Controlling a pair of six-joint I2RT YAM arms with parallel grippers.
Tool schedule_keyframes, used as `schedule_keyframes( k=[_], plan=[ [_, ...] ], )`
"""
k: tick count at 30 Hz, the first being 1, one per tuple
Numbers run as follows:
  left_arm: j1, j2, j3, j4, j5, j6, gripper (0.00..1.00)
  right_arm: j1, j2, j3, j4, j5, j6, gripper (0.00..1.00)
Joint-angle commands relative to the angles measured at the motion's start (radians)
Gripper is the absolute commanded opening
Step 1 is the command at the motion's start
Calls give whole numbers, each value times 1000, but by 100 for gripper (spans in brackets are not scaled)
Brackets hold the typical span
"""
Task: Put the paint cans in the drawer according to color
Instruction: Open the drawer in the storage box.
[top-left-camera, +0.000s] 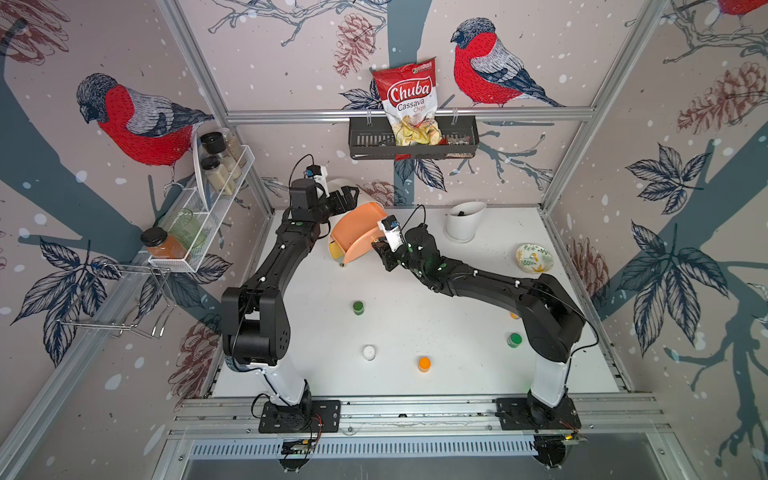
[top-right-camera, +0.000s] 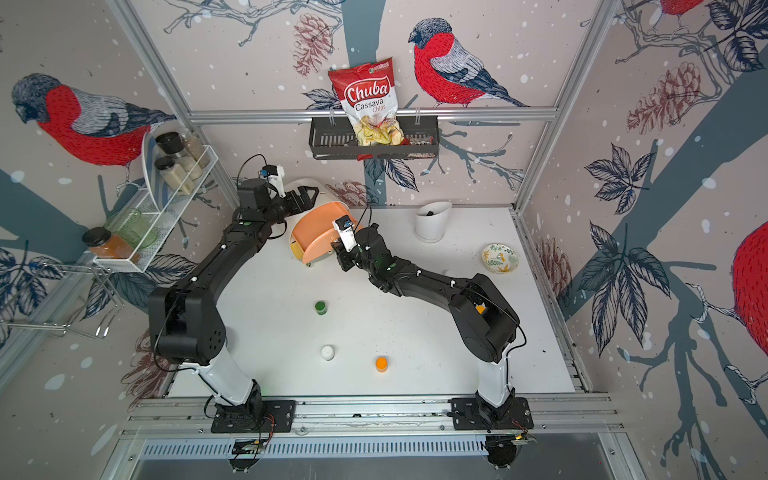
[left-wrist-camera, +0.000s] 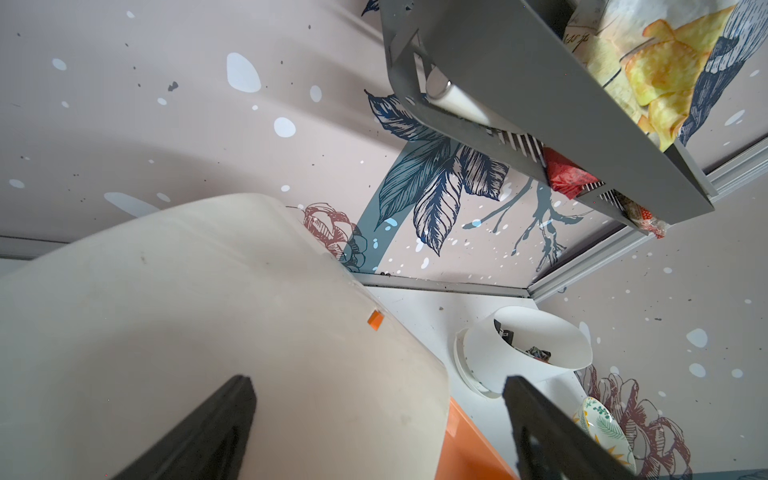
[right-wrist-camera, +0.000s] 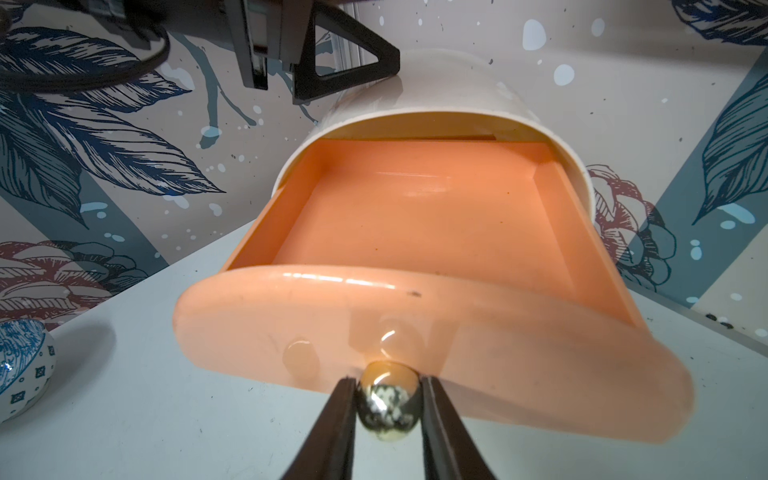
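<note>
Right wrist view: the brass knob (right-wrist-camera: 388, 405) of the peach drawer (right-wrist-camera: 415, 216) is clasped by the right gripper (right-wrist-camera: 388, 380), with one finger pressed against each side. The drawer is seen pulled out of the white chest (right-wrist-camera: 440, 83) toward those fingers. In a top view, the left gripper (top-left-camera: 349, 197) is held over the chest's arched back, beyond the right fingers. Its own fingers (left-wrist-camera: 226, 415) are spread wide and nothing is grasped between them. Five paint cans (top-left-camera: 358, 307), two green, two orange and one white, are scattered on the table (top-left-camera: 395, 328), well nearer the arms' bases than both pairs of fingers.
</note>
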Motion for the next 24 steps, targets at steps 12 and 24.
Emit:
schedule_keyframes(
  k=[12, 24],
  plan=[
    [-12, -30, 35, -100, 7, 10, 97, 0, -59, -47, 46, -3, -38, 64],
    [-112, -194, -10, -209, -175, 60, 97, -20, -255, -249, 146, 46, -22, 74]
  ],
)
